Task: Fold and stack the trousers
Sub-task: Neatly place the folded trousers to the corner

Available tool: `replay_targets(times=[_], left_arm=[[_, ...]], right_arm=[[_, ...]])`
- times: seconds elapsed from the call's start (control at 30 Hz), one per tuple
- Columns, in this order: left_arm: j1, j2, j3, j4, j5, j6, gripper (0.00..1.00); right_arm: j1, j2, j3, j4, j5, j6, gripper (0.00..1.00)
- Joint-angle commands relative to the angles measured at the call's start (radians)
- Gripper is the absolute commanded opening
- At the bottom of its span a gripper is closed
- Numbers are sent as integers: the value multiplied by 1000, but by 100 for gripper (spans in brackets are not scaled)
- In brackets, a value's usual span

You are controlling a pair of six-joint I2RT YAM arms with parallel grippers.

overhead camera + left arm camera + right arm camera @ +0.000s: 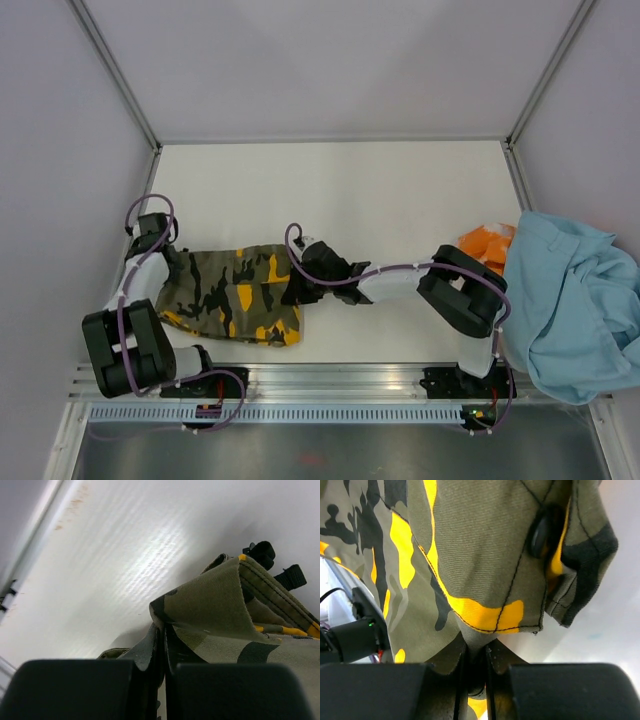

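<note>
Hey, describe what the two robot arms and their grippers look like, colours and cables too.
The two arms look alike. The left arm and right arm have blocky black joint housings joined by white links. A thin purple cable loops along each. The left gripper and right gripper have flat, matte black fingers.

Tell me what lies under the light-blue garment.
An orange garment pokes out beneath the light-blue garment at its far-left edge. How far it runs underneath, and anything else there, is covered.
</note>
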Motion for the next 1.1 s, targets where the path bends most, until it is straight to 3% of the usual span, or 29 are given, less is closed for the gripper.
replay_targets(times=[0.0, 0.17, 0.37, 0.67, 0.93, 0.97, 1.03, 1.07], left_arm=[[50, -100, -51, 140, -236, 110, 2], [134, -110, -91, 200, -409, 121, 2], [159, -34, -59, 189, -572, 99, 2], [311, 66, 3, 187, -524, 92, 2], [317, 84, -19, 304, -474, 179, 3], [317, 81, -17, 292, -462, 182, 5], [315, 66, -1, 260, -452, 161, 26], [315, 57, 4, 222, -483, 141, 30]], right_arm=[[98, -14, -4, 37, 73, 96, 16], [160, 102, 58, 141, 66, 174, 17], [161, 220, 210, 129, 21, 127, 17], [163, 333, 371, 57, -22, 83, 18], [161, 357, 366, 88, -40, 142, 17], [161, 356, 366, 88, -48, 140, 20], [161, 342, 367, 83, -55, 137, 25], [163, 334, 369, 78, -55, 123, 32]])
